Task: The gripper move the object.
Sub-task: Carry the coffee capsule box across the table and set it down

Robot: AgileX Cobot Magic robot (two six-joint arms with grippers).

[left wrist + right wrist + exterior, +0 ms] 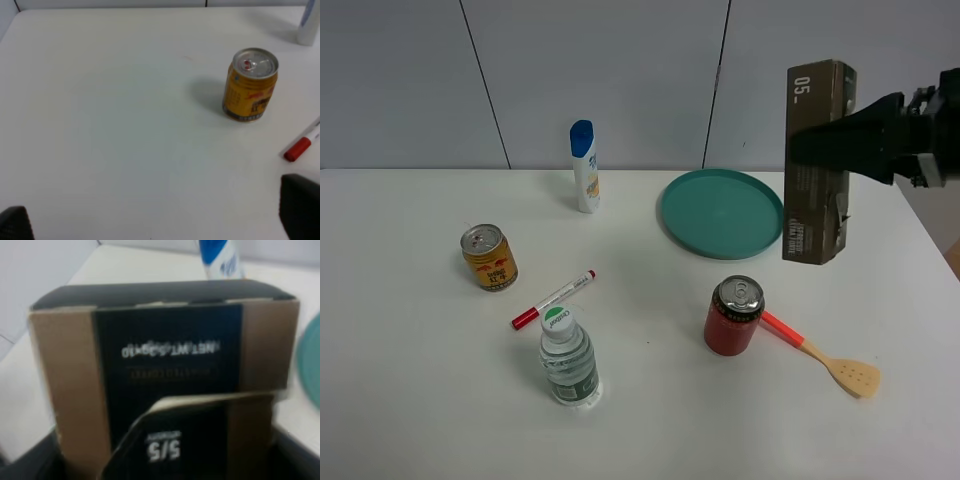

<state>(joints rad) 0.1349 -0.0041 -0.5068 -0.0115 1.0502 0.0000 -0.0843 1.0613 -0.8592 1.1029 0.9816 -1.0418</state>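
My right gripper [823, 140] is clamped on the box [817, 215], held on end beside the plate [672, 215], apparently off the table. I want a slow carry without tilting, clearing the red can [734, 318].

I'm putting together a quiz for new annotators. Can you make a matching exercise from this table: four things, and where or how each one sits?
Things
1. dark brown box
2. red can
3. red marker
4. white bottle with blue cap

Places or states
A. lies flat between the yellow can and the water bottle
B. stands at the back, left of the teal plate
C. held on end in the jaws of the right gripper
D. stands right beside the spatula, at its red handle

Pairs: 1-C, 2-D, 3-A, 4-B
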